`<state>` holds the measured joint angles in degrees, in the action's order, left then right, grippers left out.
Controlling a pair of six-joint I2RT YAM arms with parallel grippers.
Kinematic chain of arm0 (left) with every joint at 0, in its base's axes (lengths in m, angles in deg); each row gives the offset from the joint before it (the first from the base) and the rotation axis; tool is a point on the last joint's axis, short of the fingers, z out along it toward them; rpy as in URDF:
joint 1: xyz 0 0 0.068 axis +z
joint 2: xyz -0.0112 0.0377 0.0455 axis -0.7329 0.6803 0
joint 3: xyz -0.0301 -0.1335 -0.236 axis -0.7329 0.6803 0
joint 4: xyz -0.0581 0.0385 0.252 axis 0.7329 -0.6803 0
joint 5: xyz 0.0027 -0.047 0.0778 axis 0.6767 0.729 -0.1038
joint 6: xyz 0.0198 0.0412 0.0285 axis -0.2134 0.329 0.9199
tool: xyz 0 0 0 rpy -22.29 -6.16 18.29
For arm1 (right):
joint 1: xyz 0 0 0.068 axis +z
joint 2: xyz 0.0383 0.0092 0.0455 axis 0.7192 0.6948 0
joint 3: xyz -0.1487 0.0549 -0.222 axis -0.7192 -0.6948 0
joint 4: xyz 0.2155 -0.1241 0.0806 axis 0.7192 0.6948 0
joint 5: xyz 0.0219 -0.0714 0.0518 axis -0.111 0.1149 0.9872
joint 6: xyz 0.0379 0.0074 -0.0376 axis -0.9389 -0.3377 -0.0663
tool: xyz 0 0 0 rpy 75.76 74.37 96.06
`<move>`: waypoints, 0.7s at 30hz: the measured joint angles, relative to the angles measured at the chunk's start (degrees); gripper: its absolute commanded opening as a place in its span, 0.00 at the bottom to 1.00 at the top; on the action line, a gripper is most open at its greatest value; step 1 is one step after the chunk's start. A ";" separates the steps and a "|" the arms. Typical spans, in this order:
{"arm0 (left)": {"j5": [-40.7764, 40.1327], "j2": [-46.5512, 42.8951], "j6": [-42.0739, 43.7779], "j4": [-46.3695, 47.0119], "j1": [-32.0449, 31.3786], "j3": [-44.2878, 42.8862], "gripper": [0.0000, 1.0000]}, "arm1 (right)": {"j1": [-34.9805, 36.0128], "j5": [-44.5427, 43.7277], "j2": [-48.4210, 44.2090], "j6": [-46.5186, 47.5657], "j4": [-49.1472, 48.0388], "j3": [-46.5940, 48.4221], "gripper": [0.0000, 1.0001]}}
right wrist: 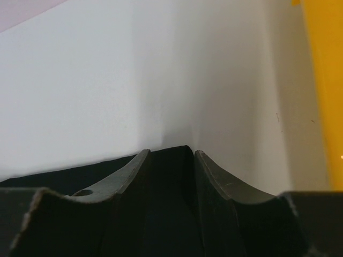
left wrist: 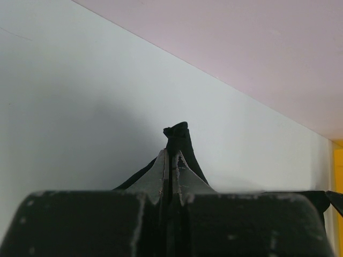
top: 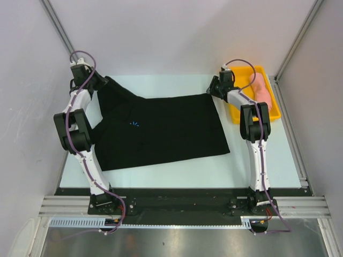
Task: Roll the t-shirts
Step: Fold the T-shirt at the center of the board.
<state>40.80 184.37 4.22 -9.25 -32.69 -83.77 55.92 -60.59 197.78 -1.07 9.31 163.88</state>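
A large black t-shirt with a tiny blue chest mark lies spread flat on the white table. My left gripper is at the shirt's far left corner. The left wrist view shows that gripper shut on a fold of black cloth that sticks out past its tips. At the shirt's far right corner is my right gripper. The right wrist view shows this gripper with jaws apart and the black corner lying between the fingers. A salmon-pink roll rests in the yellow tray.
The yellow tray stands at the table's far right, just right of my right gripper, and its edge shows in the right wrist view. Grey walls close in the table on the left, back and right. White table shows in front of the shirt.
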 measured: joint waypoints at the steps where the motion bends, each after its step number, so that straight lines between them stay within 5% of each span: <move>1: 0.00 0.00 0.00 0.00 0.00 0.00 0.00 | 0.04 0.00 0.02 0.00 0.22 0.00 0.41; 11: 0.00 0.00 0.00 -0.04 0.00 0.00 0.00 | 0.15 0.04 0.81 -0.20 0.79 0.70 0.26; 18: 0.02 -0.04 0.00 0.02 0.00 0.24 0.00 | 0.17 0.20 1.20 -0.35 0.79 2.89 0.01; 21: 0.04 -0.63 -0.02 0.02 0.00 1.60 0.00 | 0.17 0.37 1.22 -0.42 0.76 2.97 0.00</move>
<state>40.85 183.73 4.20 -9.23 -32.69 -82.18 56.10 -60.21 199.01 -1.48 10.07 166.85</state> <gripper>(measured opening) 0.010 0.013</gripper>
